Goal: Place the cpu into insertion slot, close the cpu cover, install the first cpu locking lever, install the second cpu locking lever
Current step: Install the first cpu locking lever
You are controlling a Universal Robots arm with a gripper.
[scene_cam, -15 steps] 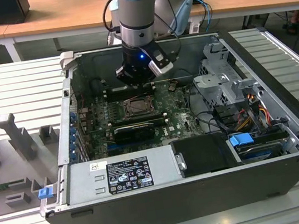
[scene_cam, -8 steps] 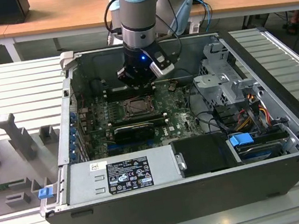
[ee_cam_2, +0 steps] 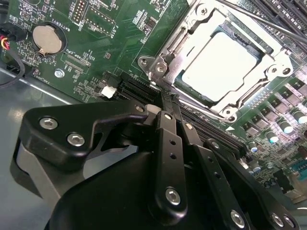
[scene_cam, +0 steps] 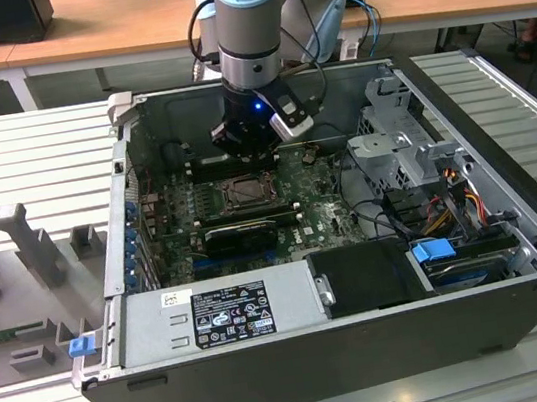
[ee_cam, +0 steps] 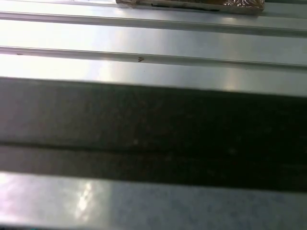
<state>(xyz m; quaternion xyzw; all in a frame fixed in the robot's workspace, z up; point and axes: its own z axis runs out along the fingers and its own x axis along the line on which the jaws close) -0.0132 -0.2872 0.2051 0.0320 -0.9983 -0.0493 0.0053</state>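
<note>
Second wrist view: gripper (ee_cam_2: 169, 98) fingers are pressed together, tips meeting with no visible gap. Cannot tell if anything thin is pinched between them. The tips sit just beside one corner of the cpu cover (ee_cam_2: 279, 67), over the long black card slot (ee_cam_2: 216, 135) that runs along that side of the socket. Cannot tell whether the tips touch the cover or hover.

The cpu (ee_cam_2: 218, 64) lies flat, pale face up, inside the socket and apart from the fingertips. The cover is down over it, its silver frame around the chip's edges and the chip showing through the square opening. A thin metal locking lever (ee_cam_2: 261, 23) runs along the cover's far side. Latched or not, cannot tell.

On the green motherboard (ee_cam_2: 120, 43), a coin cell battery (ee_cam_2: 46, 39) sits well off from the socket.

Exterior view: the gripper (scene_cam: 252, 145) hangs on the arm inside the open computer case (scene_cam: 501, 131), just behind the insertion slot (scene_cam: 245, 193) near the board's middle. The case lies on its side and holds the motherboard. A long black card (scene_cam: 241, 233) sits just in front of the slot. A grey power supply (scene_cam: 215, 315) runs along the near wall, and beside it is a black box (scene_cam: 366, 277). A metal drive cage (scene_cam: 395, 132) with cables is toward the exterior view's right. The case rests on a ribbed metal table (scene_cam: 29, 156).

First wrist view: ribbed metal surface (ee_cam: 153, 38) with a dark band across it.
</note>
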